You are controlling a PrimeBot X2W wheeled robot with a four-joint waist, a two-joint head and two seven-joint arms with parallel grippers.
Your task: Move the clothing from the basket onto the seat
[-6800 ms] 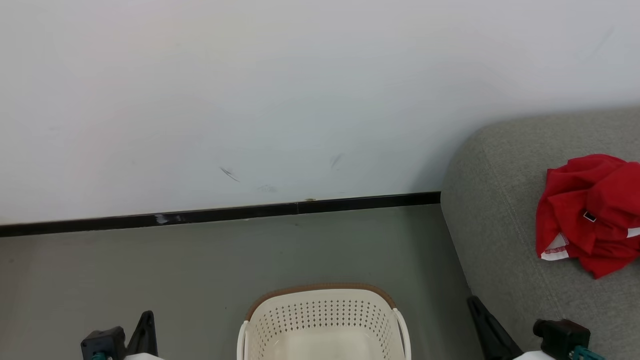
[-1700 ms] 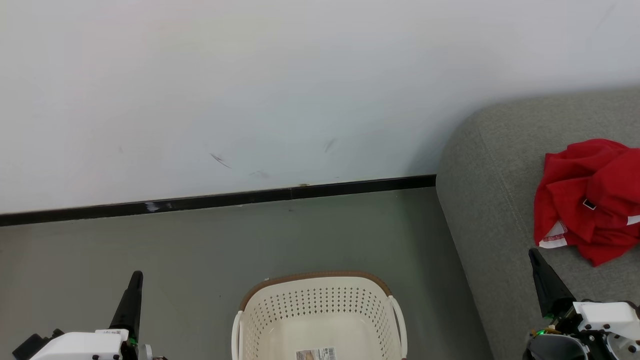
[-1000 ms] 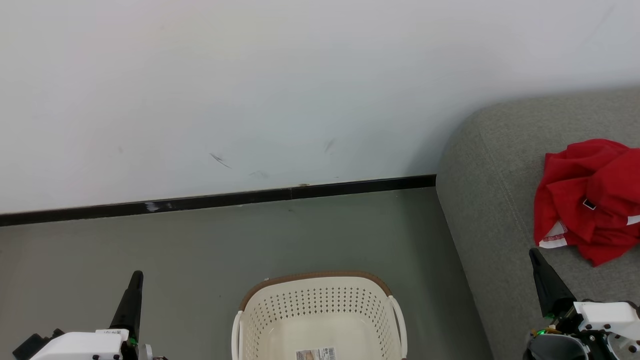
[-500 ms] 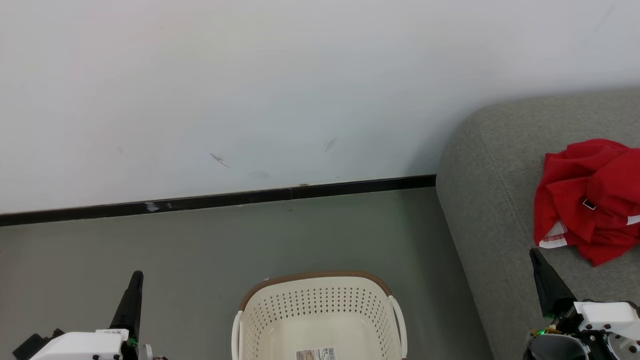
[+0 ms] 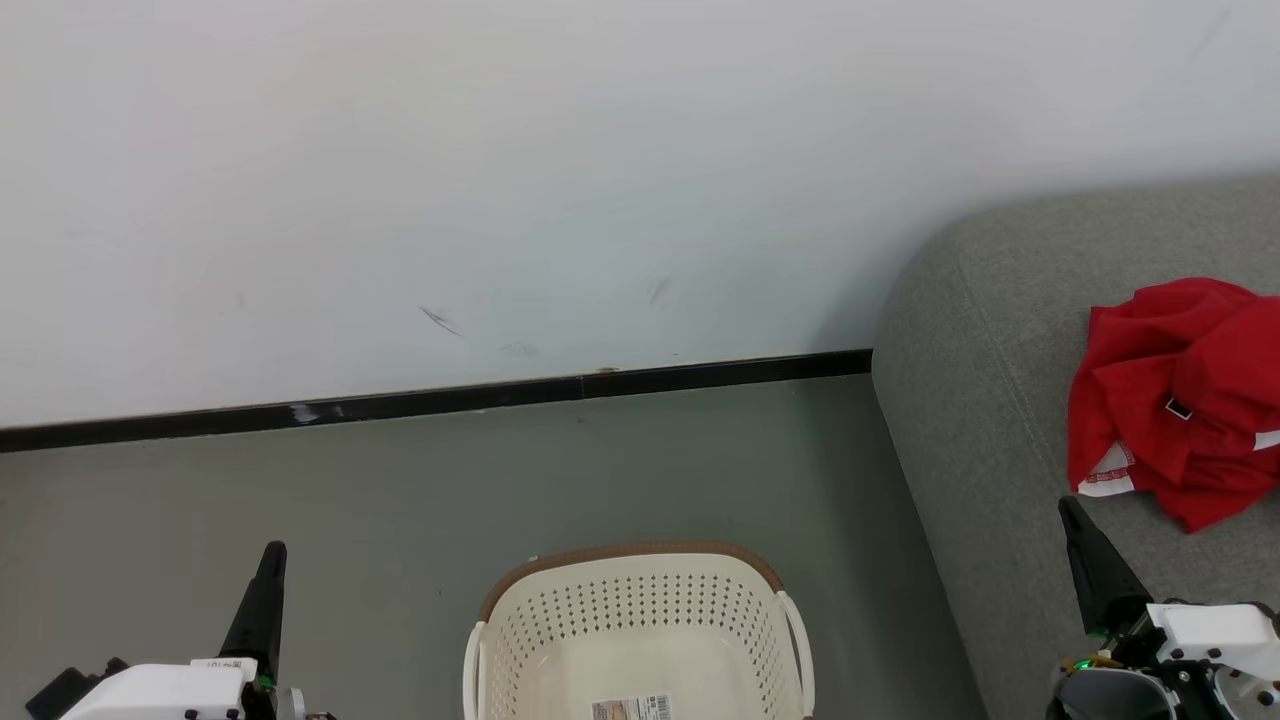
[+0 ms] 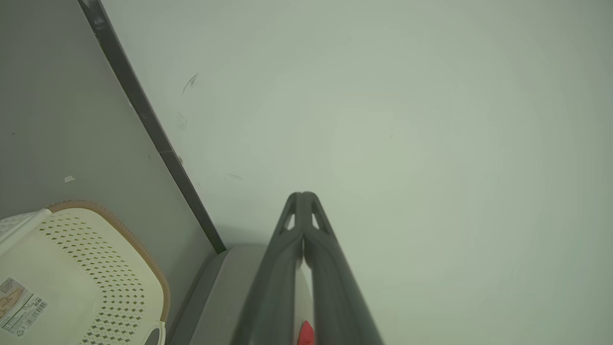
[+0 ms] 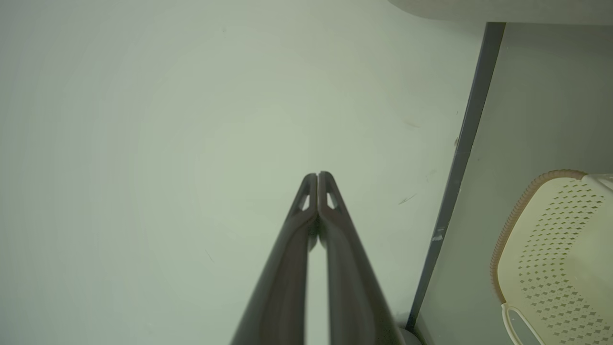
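A crumpled heap of red clothing (image 5: 1180, 400) with white trim lies on the grey seat (image 5: 990, 400) at the right edge of the head view. The cream basket (image 5: 640, 620) stands on the floor at bottom centre; its inside holds nothing but a label sticker (image 5: 632, 708). My left gripper (image 5: 270, 555) is at lower left, shut, fingers pointing up over the floor. My right gripper (image 5: 1070, 508) is at lower right, shut, its tip over the seat just below the clothing. Both wrist views show the fingertips (image 6: 302, 196) (image 7: 317, 176) pressed together, holding nothing.
A white wall (image 5: 500, 180) with a black baseboard (image 5: 440, 400) runs behind the grey floor (image 5: 400, 520). The floor lies open to the left of the basket and between the basket and the seat.
Since the oldest frame, both arms have risen higher into the head view, and the camera has tilted slightly. Over the last second nothing has moved.
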